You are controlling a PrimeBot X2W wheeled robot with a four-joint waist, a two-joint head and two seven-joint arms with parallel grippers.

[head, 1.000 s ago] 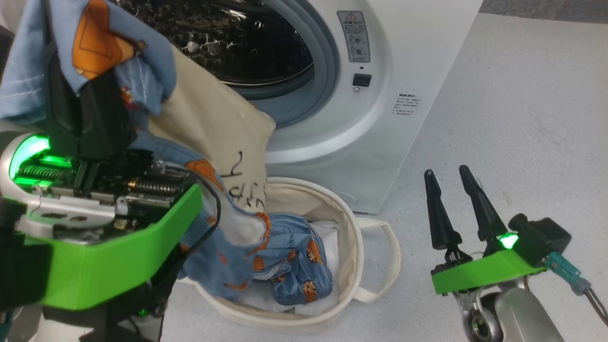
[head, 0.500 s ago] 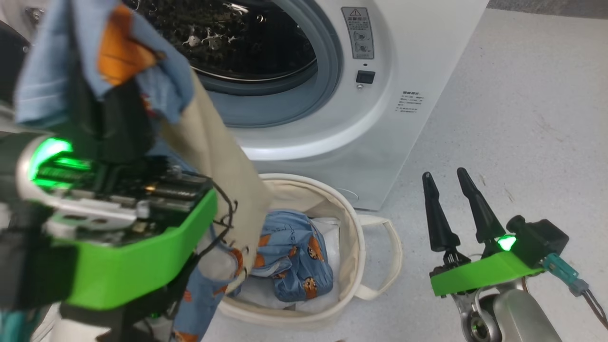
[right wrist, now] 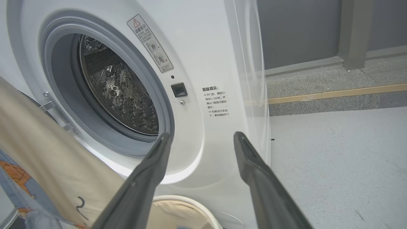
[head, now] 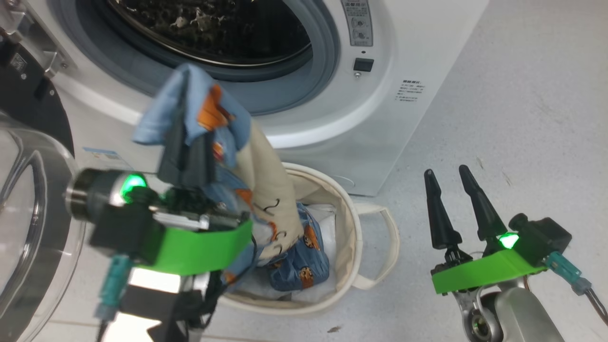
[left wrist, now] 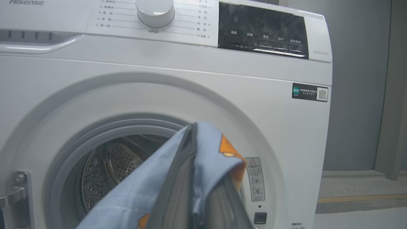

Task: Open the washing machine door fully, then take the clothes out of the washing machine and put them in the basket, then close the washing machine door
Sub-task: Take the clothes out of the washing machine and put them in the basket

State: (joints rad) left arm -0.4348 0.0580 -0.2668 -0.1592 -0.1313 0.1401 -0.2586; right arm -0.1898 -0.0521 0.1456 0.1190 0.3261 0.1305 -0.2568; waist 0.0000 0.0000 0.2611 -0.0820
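Observation:
My left gripper point(head: 190, 128) is shut on the clothes point(head: 266, 190), light blue fabric with orange figures and a cream section. The cloth drapes over the fingertips and hangs down into the cream basket point(head: 355, 223) on the floor before the washing machine point(head: 403, 57). More blue fabric point(head: 299, 266) lies inside the basket. In the left wrist view the clothes point(left wrist: 206, 149) wrap my left gripper point(left wrist: 192, 133) in front of the drum mouth. The washing machine door point(head: 28, 213) stands open at the left. My right gripper point(head: 451, 178) is open and holds nothing, right of the basket.
The drum mouth point(head: 213, 28) looks dark, with no cloth showing in it. A white sheet point(head: 327, 213) lines the basket bottom. Grey floor point(head: 522, 118) stretches to the right of the machine. In the right wrist view a raised kerb point(right wrist: 334, 95) runs along the far wall.
My left gripper has dropped away from the head camera toward the basket with the clothes, which now hang more steeply into it. The head view has shifted. My right gripper has not moved.

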